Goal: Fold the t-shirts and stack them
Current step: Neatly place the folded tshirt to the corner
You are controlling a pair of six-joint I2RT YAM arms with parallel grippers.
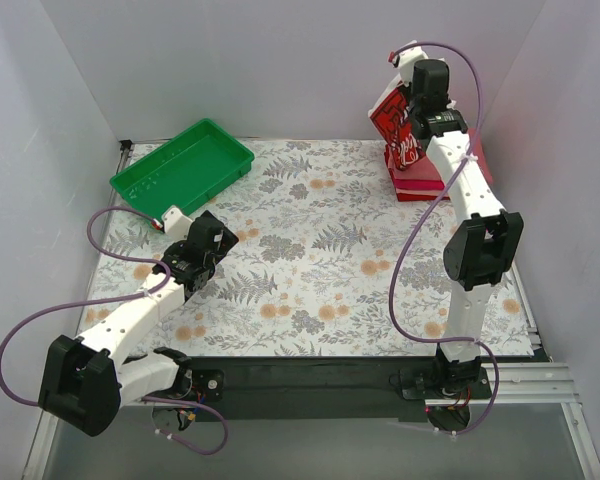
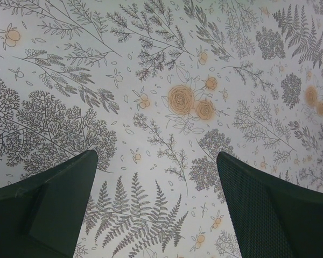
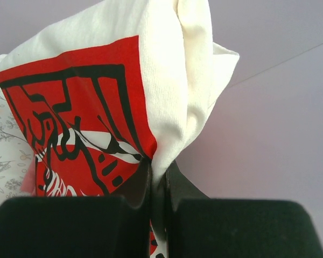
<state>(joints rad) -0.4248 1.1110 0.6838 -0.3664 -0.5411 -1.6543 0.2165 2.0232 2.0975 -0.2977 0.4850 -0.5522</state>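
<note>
My right gripper (image 1: 412, 92) is shut on the white t-shirt with the red Coca-Cola print (image 1: 398, 128) and holds it up in the air at the far right, above a stack of folded t-shirts (image 1: 432, 180), salmon-pink over red. In the right wrist view the cloth (image 3: 151, 80) is pinched between the closed fingers (image 3: 204, 215). My left gripper (image 1: 220, 238) is open and empty, low over the floral tablecloth (image 2: 161, 97) at the left; its two fingers (image 2: 269, 209) stand wide apart.
A green plastic tray (image 1: 183, 166) lies at the far left corner. Walls enclose the table on three sides. The right arm's purple cable (image 1: 405, 270) hangs over the right half of the table.
</note>
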